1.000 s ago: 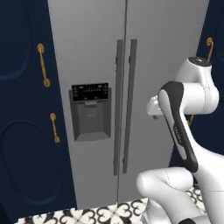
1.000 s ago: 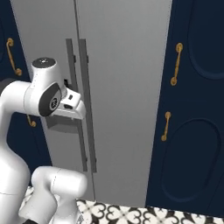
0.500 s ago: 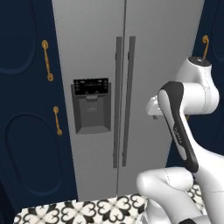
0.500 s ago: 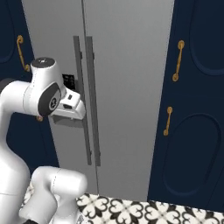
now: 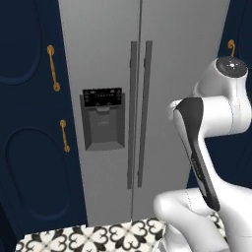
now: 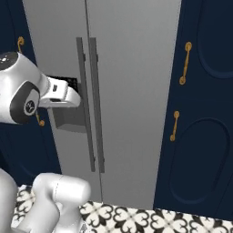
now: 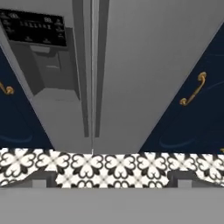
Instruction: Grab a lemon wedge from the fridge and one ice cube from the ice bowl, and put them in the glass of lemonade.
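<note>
At the bottom of the hand view the fingers (image 7: pixel 112 180) stand spread as wide as they go, one dark tip low on each side, with nothing between them; past them lies a strip of black-and-white patterned floor tile (image 7: pixel 109 165). Beyond the tile rises the fridge (image 7: pixel 144 65), both light-grey doors shut, the seam running up between its two long dark-grey handles (image 7: pixel 89 65). Left of the handles sits the dispenser recess (image 7: pixel 50 70) under a black control panel (image 7: pixel 33 28); the panel carries rows of pale marks, too small and blurred to read. No brand name or label can be made out on the doors.

Navy cabinets (image 7: pixel 192 105) flank the fridge on both sides, touching its edges, each with brass handles (image 7: pixel 193 89). In the left base view the white arm (image 5: pixel 206 128) is folded up in front of the right door, apart from it, with the fridge handles (image 5: pixel 139 113) and dispenser (image 5: pixel 103 120) clear to its left. In the right base view the hand (image 6: pixel 63 93) points at the dispenser side, just left of the handles (image 6: pixel 91 104), not touching them; the right door face and the navy cabinet (image 6: pixel 200 113) beyond it are unobstructed. Open floor tile (image 6: pixel 136 216) shows between the robot's base and the foot of the fridge
</note>
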